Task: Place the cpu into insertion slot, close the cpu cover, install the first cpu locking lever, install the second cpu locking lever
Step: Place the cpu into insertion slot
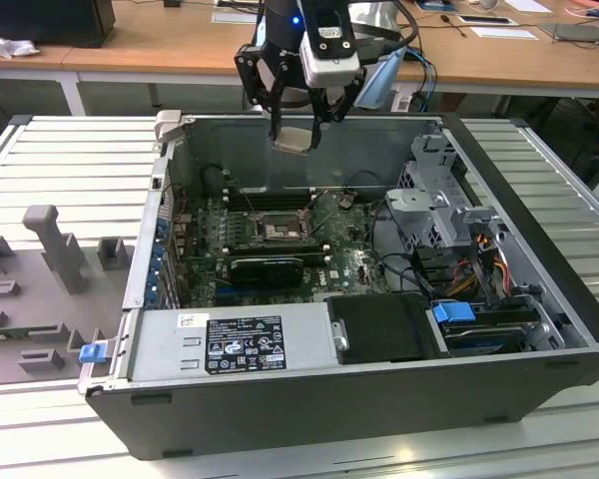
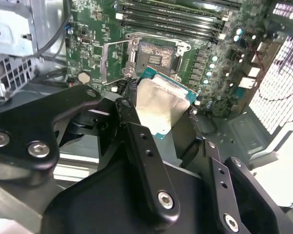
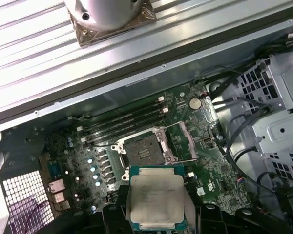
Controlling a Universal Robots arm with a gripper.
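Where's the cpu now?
In the exterior view the cpu is held in the claw, raised above the open computer case, clear of the empty insertion slot.

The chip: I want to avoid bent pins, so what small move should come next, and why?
Probably lower it slowly toward the open socket. The pincer holds the chip well above the case, the cover is swung aside, and the socket's recess looks empty.

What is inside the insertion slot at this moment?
The insertion slot holds no chip: its dark recessed centre is bare and uncovered. The cpu, held in the gripper, hangs above the board and hides the part of it beneath.
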